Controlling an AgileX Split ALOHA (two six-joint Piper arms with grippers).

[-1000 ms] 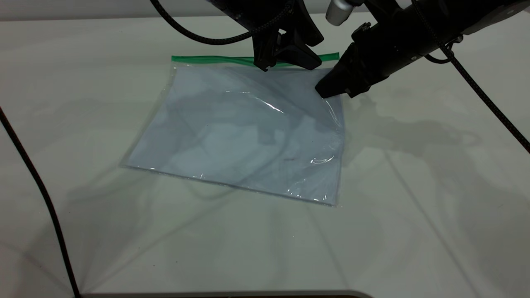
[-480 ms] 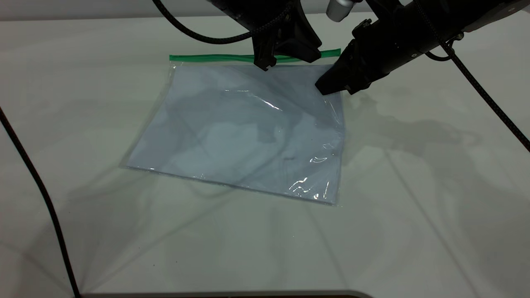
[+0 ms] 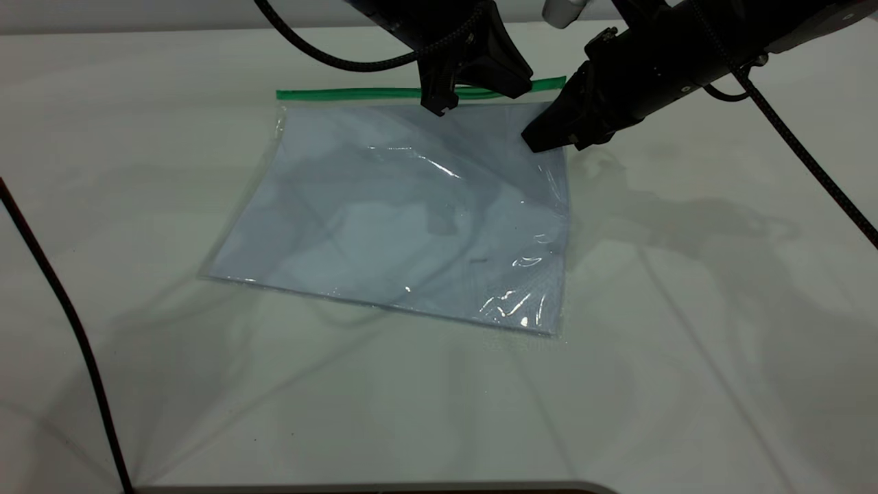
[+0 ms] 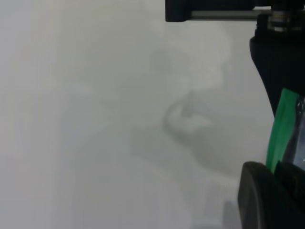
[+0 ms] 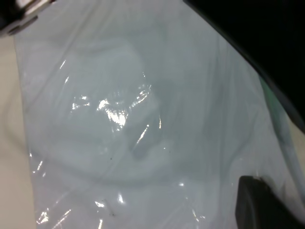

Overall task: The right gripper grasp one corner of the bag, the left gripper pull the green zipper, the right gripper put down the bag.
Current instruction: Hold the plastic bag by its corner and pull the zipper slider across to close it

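Observation:
The bag (image 3: 405,213), a clear pouch with white paper inside, lies on the white table with its far edge raised a little. The green zipper (image 3: 350,93) runs along that far edge. My left gripper (image 3: 444,103), all black, is shut on the green strip right of its middle. In the left wrist view the zipper (image 4: 281,129) passes between the dark fingers (image 4: 259,195). My right gripper (image 3: 540,140), with the silver cylinder above it, is shut on the bag's far right corner. The right wrist view shows the bag (image 5: 119,119) spreading out beyond one black finger (image 5: 264,207).
A black cable (image 3: 68,322) curves down the left side of the table, and another cable (image 3: 809,165) trails from the right arm. The table's front edge (image 3: 377,488) runs along the bottom of the exterior view.
My right gripper has risen slightly, lifting the bag's far edge. The zipper's left end has shifted a little left and farther away, and the glints near the front right corner have changed.

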